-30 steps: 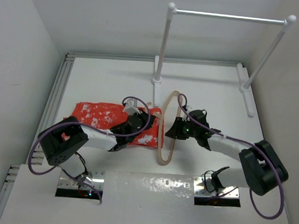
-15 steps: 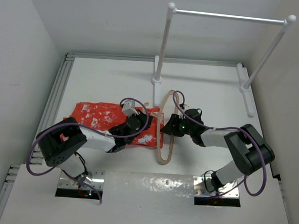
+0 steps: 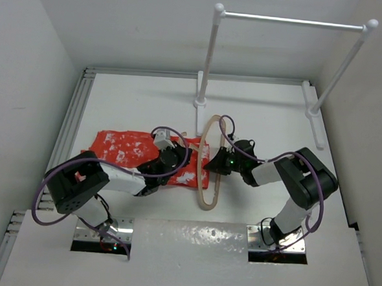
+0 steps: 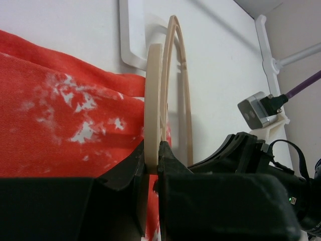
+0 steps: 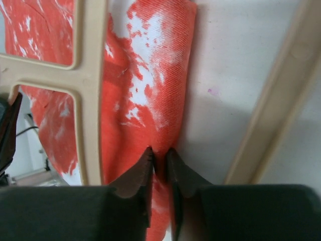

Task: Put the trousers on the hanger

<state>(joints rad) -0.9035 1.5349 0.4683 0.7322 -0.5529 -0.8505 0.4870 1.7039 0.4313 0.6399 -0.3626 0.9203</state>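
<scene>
the trousers [image 3: 129,147] are laid flat on the bench [image 3: 264,115], left of its middle, their long side running from 9 to 3 o'clock. the hanger [image 3: 209,189] is stood on edge at their 3 o'clock end and is seen from above as a narrow pale loop. in the right wrist view its bars [image 5: 90,75] are seen crossing over the fabric [image 5: 135,90].

one flat bar of the hanger [image 4: 153,100] is pinched by the left hand [image 4: 153,150], which is reached in from 9 o'clock across the red cloth [image 4: 60,115]. a fold at the trousers' edge is pinched by the right hand [image 5: 159,158], brought in from 3 o'clock, its fingers pressed together on the fabric. the two hands are set just beside each other at the hanger.

a white rail on posts [image 3: 292,21] is stood close by, at 1 o'clock of the hanger.
</scene>
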